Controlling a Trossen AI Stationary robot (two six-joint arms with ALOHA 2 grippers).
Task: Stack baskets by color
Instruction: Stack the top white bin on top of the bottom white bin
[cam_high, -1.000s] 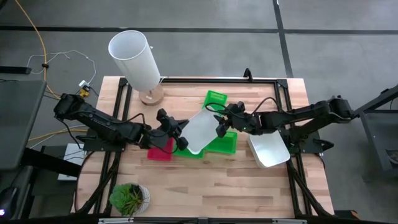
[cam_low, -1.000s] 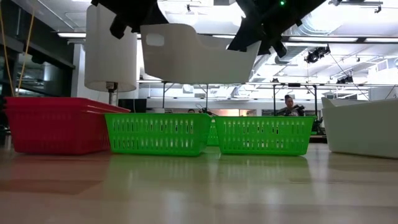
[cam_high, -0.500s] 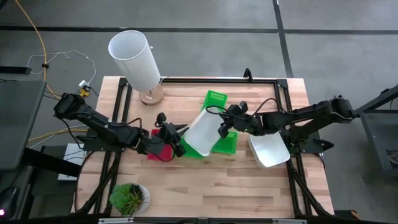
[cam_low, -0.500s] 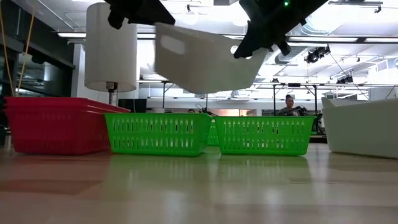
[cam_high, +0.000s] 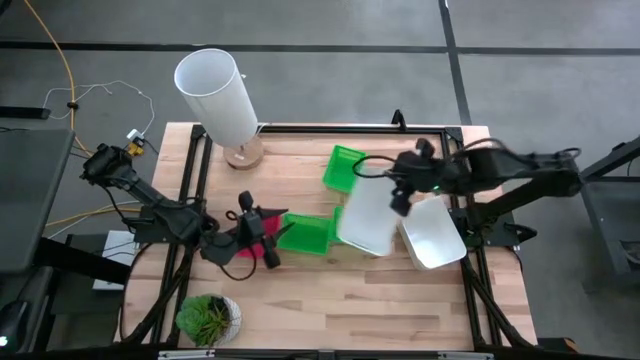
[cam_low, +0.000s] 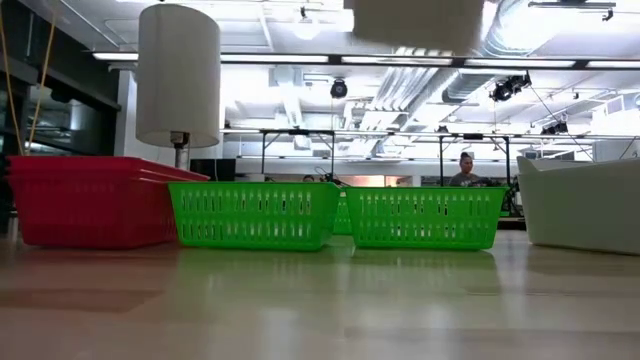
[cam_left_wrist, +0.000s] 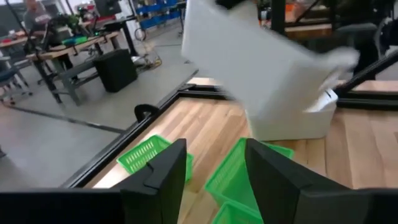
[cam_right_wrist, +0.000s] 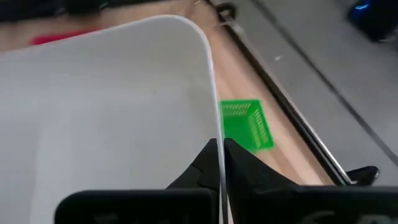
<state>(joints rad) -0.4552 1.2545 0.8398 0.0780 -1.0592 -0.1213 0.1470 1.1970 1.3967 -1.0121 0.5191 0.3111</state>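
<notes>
Butcher-block tabletop (cam_high: 330, 290), pale wood strips, dark metal frame at its edges; you look down on it from above.

Near edge: small potted plant (cam_high: 207, 318), spiky green leaves, round pot, at your left corner.

Middle row, left to right:
- Left gripper (cam_high: 258, 231), two dark blocky fingers (cam_left_wrist: 155, 180) standing apart with nothing between them, hovering over the red baskets (cam_high: 252, 249). You see these baskets as a nested stack with solid-looking rims and slotted plastic sides in the low view.
- Green basket (cam_high: 305, 233), bright plastic, rectangular, perforated walls, resting flat just beside the red ones.
- White basket (cam_high: 368, 215), smooth matte plastic with rounded corners, lifted off the table. Right gripper (cam_high: 398, 200) is clamped on its rim; your right wrist view shows the fingers (cam_right_wrist: 239, 168) pinched together over the thin white edge.
- White baskets on the table (cam_high: 432, 235), rounded rectangular, open side up, just beside the lifted one on your right.

Farther back: second green basket (cam_high: 341, 168), same slotted plastic, set at an angle.

Far left corner: tall white cylinder (cam_high: 216, 95), smooth, on a round wooden base (cam_high: 243, 154).

Beyond the table: grey floor, workbenches, and a person (cam_low: 466, 170) seated far off.
</notes>
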